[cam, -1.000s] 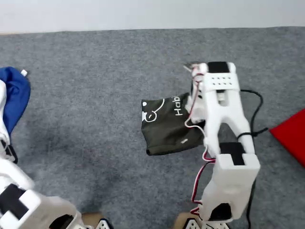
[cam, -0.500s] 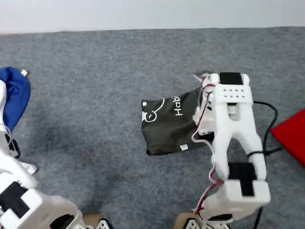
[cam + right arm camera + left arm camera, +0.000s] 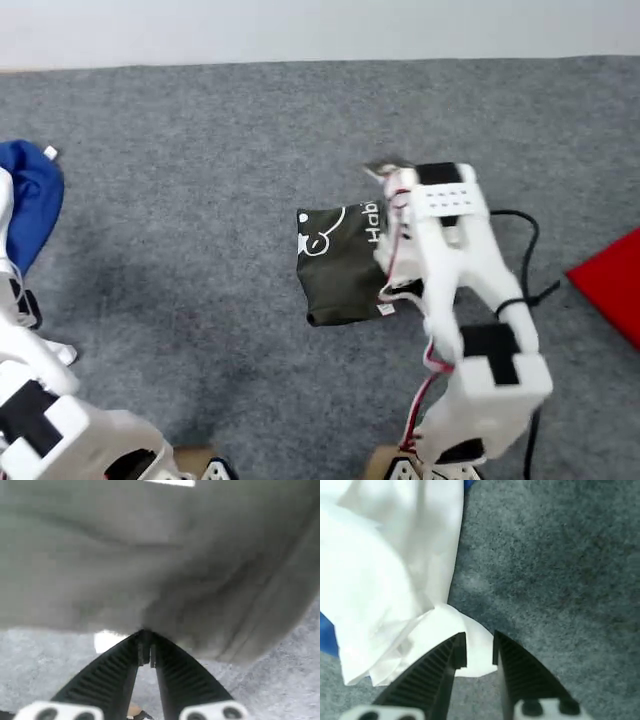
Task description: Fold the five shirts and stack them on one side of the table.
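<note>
The dark shirt (image 3: 335,265) lies part-folded near the middle of the grey table (image 3: 200,130). The right gripper (image 3: 145,639) is at its right edge — jaws pressed together on a fold of its cloth, with the white arm covering that side. Well to the left of the dark shirt, the left gripper (image 3: 479,649) hangs over the hem of a white shirt (image 3: 390,575), jaws a narrow gap apart; a blue shirt (image 3: 35,200) also lies out that way — and a red shirt (image 3: 612,280) lies well to the dark shirt's right.
</note>
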You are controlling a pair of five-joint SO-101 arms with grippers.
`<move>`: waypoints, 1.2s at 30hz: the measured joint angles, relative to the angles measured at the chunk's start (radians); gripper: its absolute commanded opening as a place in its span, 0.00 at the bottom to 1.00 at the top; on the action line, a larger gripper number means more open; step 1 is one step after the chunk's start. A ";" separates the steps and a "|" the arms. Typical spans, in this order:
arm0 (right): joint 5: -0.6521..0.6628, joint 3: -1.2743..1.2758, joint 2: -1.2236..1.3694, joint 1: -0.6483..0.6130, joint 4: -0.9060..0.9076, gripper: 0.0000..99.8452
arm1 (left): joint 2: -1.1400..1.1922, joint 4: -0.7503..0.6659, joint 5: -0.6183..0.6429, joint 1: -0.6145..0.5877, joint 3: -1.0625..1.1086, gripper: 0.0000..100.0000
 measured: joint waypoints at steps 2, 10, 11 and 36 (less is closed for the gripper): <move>0.000 0.000 0.052 0.054 -0.005 0.01 | 0.000 0.012 -0.011 0.000 -0.014 0.10; -0.002 -0.181 0.043 -0.021 0.109 0.01 | 0.000 0.028 -0.017 0.000 -0.023 0.10; -0.002 -0.215 0.026 -0.052 0.117 0.01 | 0.000 0.028 -0.017 0.000 -0.023 0.10; -0.002 -0.325 0.402 -0.325 -0.540 0.01 | 0.000 0.084 -0.018 0.008 -0.091 0.10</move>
